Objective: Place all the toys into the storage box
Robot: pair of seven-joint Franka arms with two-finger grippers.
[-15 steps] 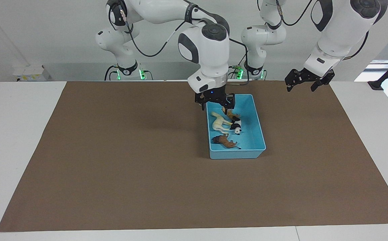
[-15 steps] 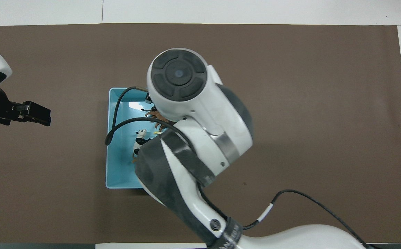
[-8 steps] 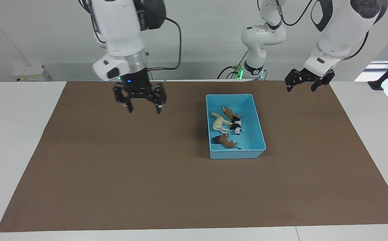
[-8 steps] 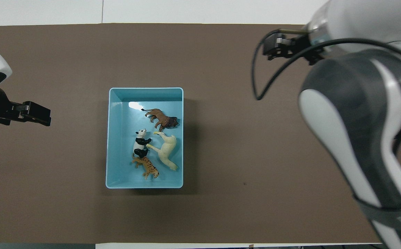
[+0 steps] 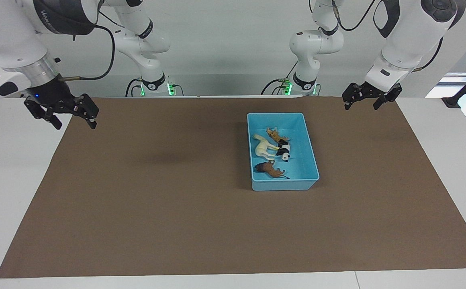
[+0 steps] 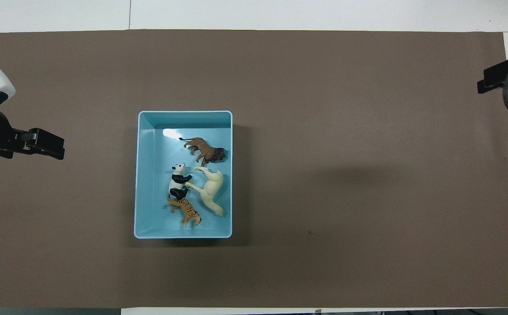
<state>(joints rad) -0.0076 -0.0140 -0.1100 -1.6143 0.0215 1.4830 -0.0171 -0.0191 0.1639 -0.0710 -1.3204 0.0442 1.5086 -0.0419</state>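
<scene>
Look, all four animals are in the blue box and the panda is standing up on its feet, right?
Not quite. All four toys are in the storage box, but the panda is lying down, not standing. It rests between the tiger and the lion, against the horse. The overhead view shows it best.

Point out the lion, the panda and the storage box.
lion (image 6: 203,150), overhead view, on its brown body.
panda (image 6: 177,180), overhead view, on its chest.
storage box (image 6: 149,175), overhead view, on the bare blue floor toward the left arm's end.
</scene>
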